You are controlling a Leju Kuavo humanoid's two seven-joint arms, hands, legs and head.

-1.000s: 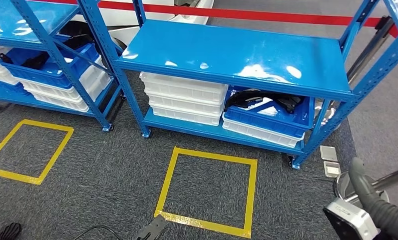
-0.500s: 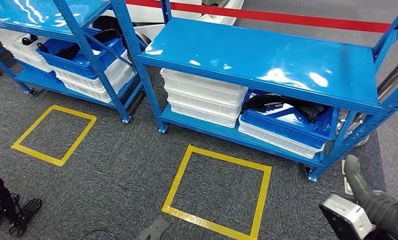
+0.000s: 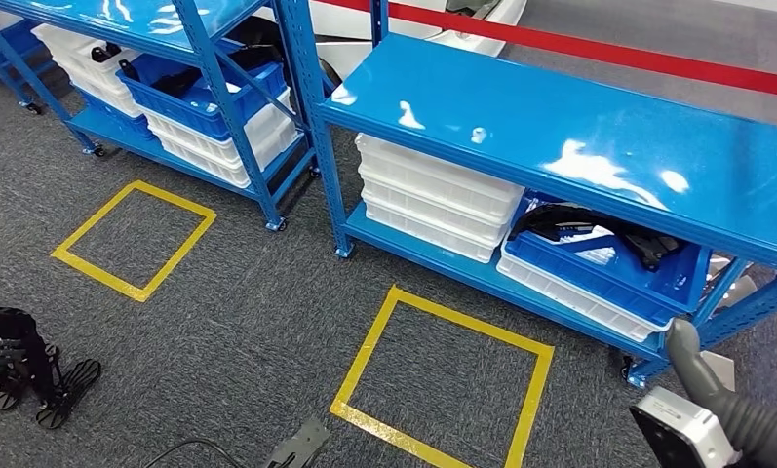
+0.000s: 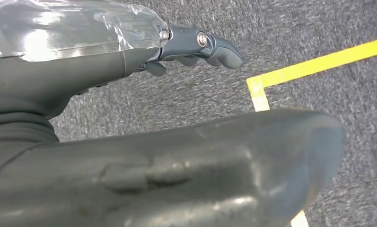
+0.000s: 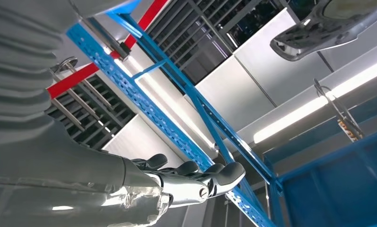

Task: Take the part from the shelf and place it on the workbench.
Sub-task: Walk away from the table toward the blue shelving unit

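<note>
Black parts (image 3: 584, 234) lie in a blue bin (image 3: 608, 268) on the lower board of the nearer blue shelf (image 3: 579, 117), to the right of a stack of white trays (image 3: 433, 200). More black parts (image 3: 174, 73) fill a blue bin in the farther shelf at the upper left. My right hand (image 3: 698, 370) hangs low at the right, short of the shelf's corner post; its fingers (image 5: 196, 177) are stretched out and hold nothing. My left hand (image 4: 196, 45) hangs over the grey carpet with fingers extended and nothing in it.
Two yellow tape squares mark the carpet: one (image 3: 443, 375) before the near shelf, one (image 3: 135, 239) before the far shelf. A grey device with a cable (image 3: 296, 447) lies at the bottom edge. A black object (image 3: 43, 375) sits low at the left. Red tape (image 3: 599, 49) runs behind the shelves.
The whole picture has slid right, so the camera has turned left. More of the far shelf and a black object at the lower left have come into sight. Both hands stay bare.
</note>
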